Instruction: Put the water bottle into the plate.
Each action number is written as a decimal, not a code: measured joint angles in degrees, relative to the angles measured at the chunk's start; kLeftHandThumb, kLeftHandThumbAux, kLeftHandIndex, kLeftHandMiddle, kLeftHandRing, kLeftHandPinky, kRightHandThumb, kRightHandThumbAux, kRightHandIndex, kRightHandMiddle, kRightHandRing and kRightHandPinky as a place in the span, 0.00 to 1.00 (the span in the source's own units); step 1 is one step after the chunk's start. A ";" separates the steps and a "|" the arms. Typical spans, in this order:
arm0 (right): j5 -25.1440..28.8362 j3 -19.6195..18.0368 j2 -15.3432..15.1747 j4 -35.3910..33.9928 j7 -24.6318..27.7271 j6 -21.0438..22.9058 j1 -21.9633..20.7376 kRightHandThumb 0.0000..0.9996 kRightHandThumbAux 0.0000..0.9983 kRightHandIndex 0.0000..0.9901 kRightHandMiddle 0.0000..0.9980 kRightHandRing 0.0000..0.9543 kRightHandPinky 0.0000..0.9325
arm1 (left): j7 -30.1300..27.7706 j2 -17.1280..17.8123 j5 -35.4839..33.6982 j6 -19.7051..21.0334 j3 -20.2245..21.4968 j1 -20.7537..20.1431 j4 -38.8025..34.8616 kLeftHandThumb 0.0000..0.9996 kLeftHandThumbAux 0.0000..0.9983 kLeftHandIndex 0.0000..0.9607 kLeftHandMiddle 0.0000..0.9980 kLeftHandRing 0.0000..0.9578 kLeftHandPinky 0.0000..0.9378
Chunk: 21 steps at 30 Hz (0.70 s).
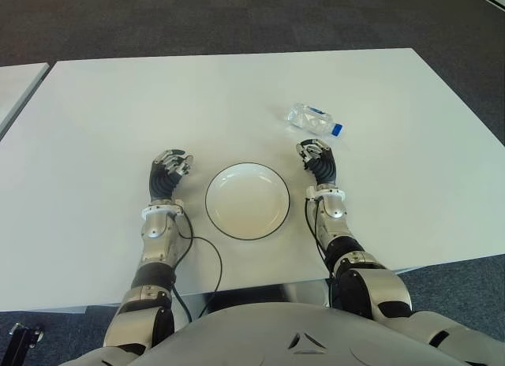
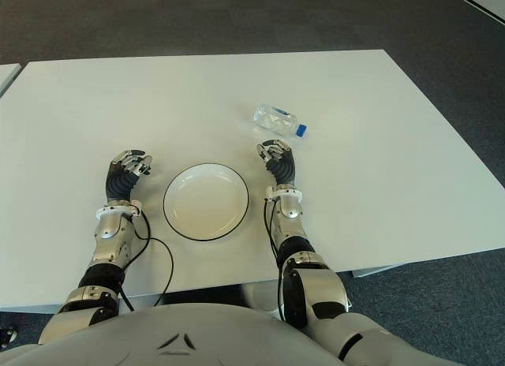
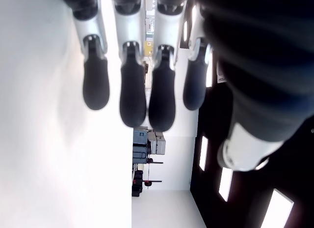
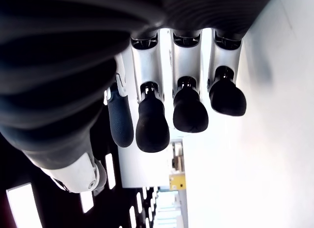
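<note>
A clear, crumpled water bottle [image 1: 312, 117] with a blue cap lies on its side on the white table [image 1: 197, 98], to the right of centre. An empty white plate [image 1: 247, 202] with a dark rim sits near the table's front edge. My right hand [image 1: 315, 154] shows just right of the plate and a short way in front of the bottle, not touching it. Its fingers [image 4: 153, 125] are relaxed and hold nothing. My left hand [image 1: 170, 163] shows left of the plate, and its fingers [image 3: 132, 98] hold nothing either.
A black cable [image 1: 215, 263] loops over the table's front edge below the plate. The corner of a second white table [image 1: 16, 82] shows at the far left. Dark carpet [image 1: 237, 19] surrounds the table.
</note>
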 measured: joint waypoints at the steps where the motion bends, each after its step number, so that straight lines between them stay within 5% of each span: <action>1: -0.01 0.01 -0.03 0.00 0.00 0.00 0.00 0.71 0.73 0.44 0.78 0.82 0.84 | 0.00 -0.02 0.00 0.01 0.00 0.00 -0.01 0.71 0.71 0.45 0.61 0.61 0.61; 12: -3.80 1.74 -1.47 -1.21 -4.75 -0.40 0.39 0.71 0.73 0.44 0.75 0.79 0.81 | 0.00 -0.45 0.01 0.03 -0.02 0.07 -0.31 0.71 0.71 0.45 0.62 0.61 0.61; 21: -13.60 4.82 -7.16 -11.54 -12.71 2.46 -0.18 0.69 0.73 0.43 0.71 0.76 0.79 | 0.04 -0.71 0.04 0.08 -0.07 0.28 -0.65 0.71 0.71 0.45 0.61 0.62 0.62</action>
